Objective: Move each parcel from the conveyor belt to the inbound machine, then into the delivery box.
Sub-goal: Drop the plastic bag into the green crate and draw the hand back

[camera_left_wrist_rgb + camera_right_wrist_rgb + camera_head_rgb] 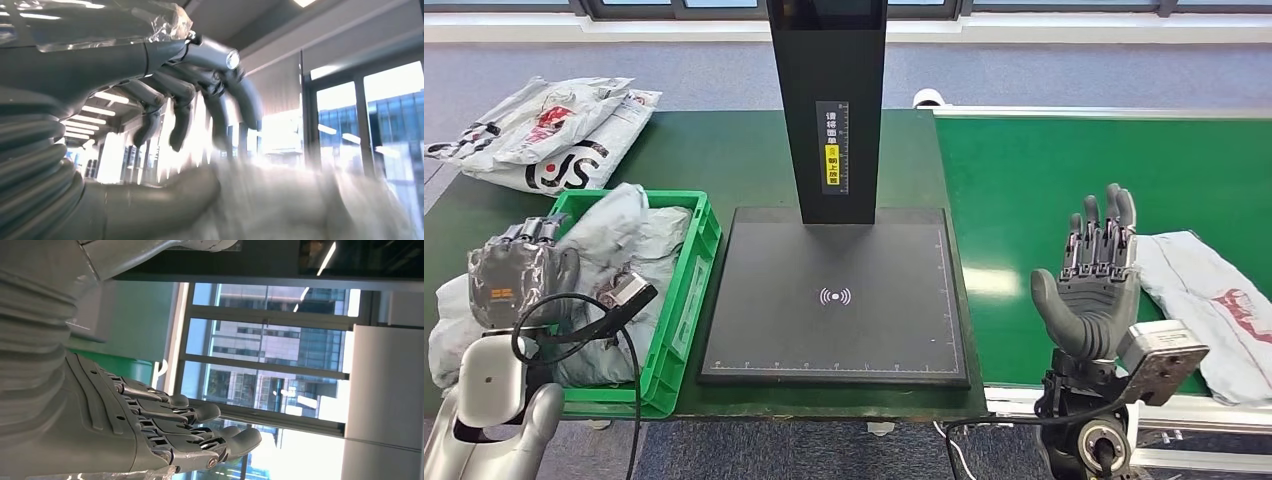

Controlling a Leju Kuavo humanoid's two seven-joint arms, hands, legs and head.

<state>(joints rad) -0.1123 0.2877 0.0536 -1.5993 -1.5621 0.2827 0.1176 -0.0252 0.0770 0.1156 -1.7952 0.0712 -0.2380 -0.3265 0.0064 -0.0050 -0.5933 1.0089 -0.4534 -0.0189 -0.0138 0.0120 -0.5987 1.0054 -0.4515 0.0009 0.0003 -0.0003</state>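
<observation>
The left hand [519,262] moves with loose fingers, holding nothing, above grey parcels [639,235] that hide the green delivery box [686,300] floor, while the right hand [1096,280] is spread empty beside a parcel [1214,300] on the conveyor belt [1044,180], cut off by the frame edge.

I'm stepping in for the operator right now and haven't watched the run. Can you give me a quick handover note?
Left hand: over the green crate, fingers curled, nothing clearly held.
Right hand: open, raised over the conveyor belt, empty.
Things: one grey parcel on the belt beside the right hand; scanner platform bare; several grey parcels already in the crate; more bags on the table behind it.
Left: grasp the belt parcel, scan it, drop it in the crate.
</observation>
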